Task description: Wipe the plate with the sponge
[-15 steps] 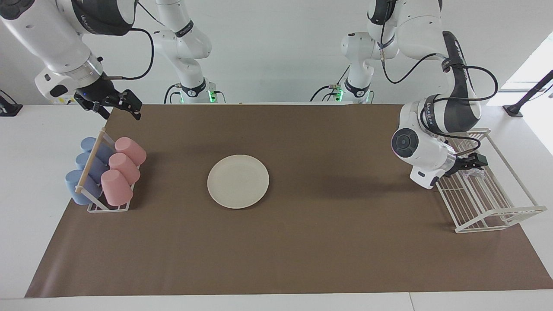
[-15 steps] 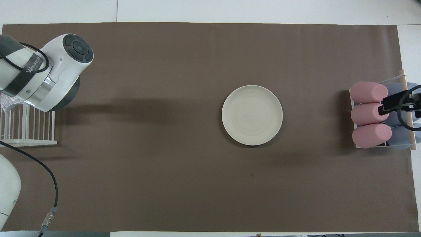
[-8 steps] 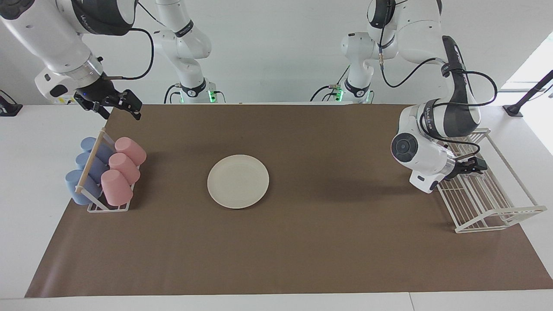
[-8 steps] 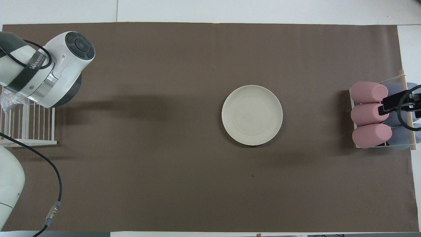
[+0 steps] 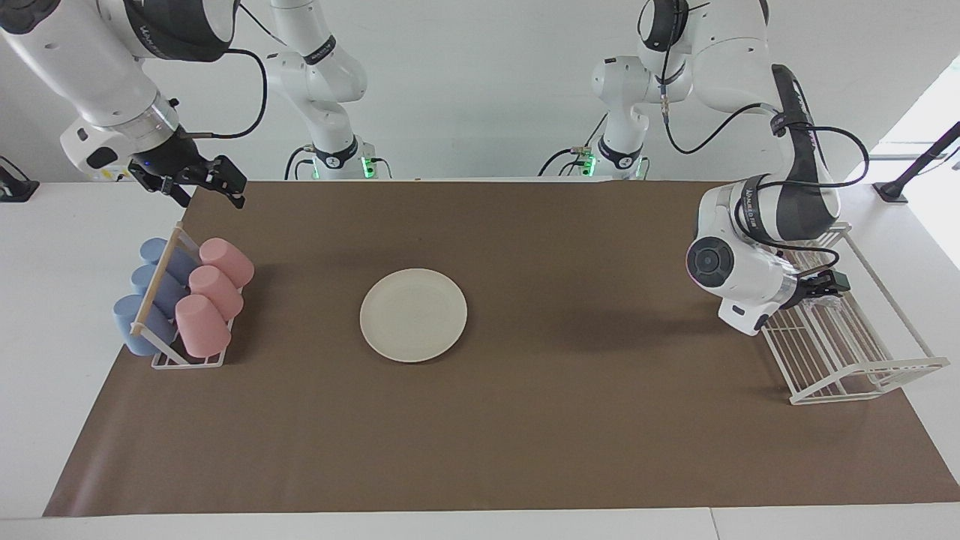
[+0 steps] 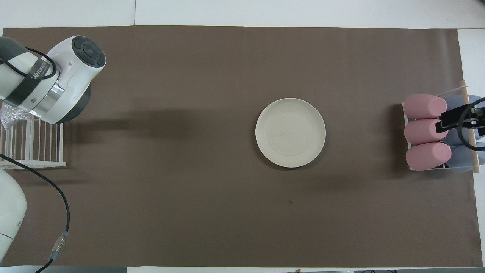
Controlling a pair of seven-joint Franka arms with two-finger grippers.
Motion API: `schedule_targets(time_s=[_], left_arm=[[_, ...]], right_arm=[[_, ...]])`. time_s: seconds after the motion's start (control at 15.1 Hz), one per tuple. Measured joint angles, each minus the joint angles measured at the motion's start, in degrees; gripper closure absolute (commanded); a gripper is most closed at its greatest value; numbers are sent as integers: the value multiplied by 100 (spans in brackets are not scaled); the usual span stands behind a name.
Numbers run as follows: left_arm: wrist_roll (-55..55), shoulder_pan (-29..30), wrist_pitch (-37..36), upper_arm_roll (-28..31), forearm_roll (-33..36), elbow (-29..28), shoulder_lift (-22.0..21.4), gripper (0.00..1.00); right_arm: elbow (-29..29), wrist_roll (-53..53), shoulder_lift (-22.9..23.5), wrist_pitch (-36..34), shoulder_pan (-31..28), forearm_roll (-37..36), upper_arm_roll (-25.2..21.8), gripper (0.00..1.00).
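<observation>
The brown mat (image 5: 495, 420) covers most of the table, and the plate (image 5: 413, 315) lies flat near its middle, well apart from both grippers and with nothing on it. At the left arm's end stands the white wire rack (image 5: 862, 352), and the left gripper (image 5: 823, 288) is down inside it at the sponge (image 5: 819, 302), a small silvery wad lying on the rack's wires; in the overhead view only an edge of the sponge (image 6: 10, 116) shows past the arm's wrist. Whether the fingers are apart or already pressed onto the wad cannot be told. The step in hand looks like picking up the sponge, so the wipe itself is not yet begun. To do it well, the fingers should close on the bulk of the wad rather than a loose fringe, lift straight up clear of the wires so nothing snags, then carry it over to the plate. The right gripper (image 5: 201, 182) waits in the air above the cup rack (image 5: 180, 330) of pink and blue cups, its fingers apart and empty. Lettering on the left arm's grey band is visible but cannot be made out with certainty.
</observation>
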Motion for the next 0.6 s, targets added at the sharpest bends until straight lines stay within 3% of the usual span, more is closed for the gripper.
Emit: schedule_targets(time_s=[0.53, 0.6], left_arm=[[0, -10, 0, -27, 0, 15, 0, 23], [0, -10, 0, -30, 0, 15, 0, 36]], right_arm=[[0, 0, 0, 0, 0, 0, 0, 0], [0, 0, 0, 0, 0, 0, 0, 0]])
